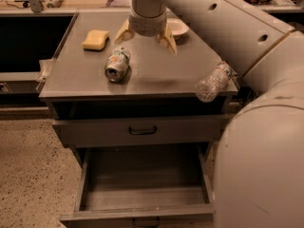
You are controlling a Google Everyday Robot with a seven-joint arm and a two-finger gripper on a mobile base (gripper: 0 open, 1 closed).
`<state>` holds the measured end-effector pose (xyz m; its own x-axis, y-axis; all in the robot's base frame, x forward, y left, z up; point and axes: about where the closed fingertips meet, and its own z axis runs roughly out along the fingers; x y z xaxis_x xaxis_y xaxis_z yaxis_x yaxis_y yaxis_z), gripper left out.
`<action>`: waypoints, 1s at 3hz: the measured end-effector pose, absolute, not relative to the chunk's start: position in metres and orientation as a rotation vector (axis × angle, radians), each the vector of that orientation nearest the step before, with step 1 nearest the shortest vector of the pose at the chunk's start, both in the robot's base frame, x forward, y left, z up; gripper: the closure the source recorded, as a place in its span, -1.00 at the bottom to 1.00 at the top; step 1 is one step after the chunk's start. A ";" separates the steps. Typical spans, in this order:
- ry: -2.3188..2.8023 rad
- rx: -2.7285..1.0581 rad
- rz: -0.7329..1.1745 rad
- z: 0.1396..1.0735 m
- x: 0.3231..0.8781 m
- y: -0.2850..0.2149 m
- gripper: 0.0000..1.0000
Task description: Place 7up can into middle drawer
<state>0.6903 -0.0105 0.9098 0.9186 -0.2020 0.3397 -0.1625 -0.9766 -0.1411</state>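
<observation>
The 7up can (117, 63), pale green and white with a silver top, lies on its side on the grey cabinet top (156, 77), left of centre. My gripper (146, 37) hangs open above the cabinet top, just behind and right of the can, its two tan fingers (167, 40) spread wide and holding nothing. The middle drawer (145, 186) is pulled open below, with a plain grey inside and nothing in it. The drawer above it (142, 130) is shut.
A yellow sponge (95, 39) lies at the back left of the cabinet top. A small white bowl (176, 27) sits behind the gripper. A clear plastic bottle (213, 82) lies at the right front corner. My arm fills the right side of the view.
</observation>
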 end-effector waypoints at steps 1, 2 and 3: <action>0.250 -2.959 -0.472 0.898 0.710 0.015 -1.00; 0.212 -2.958 -0.398 0.881 0.721 0.042 -1.00; 0.186 -2.974 -0.303 0.861 0.726 0.062 -0.65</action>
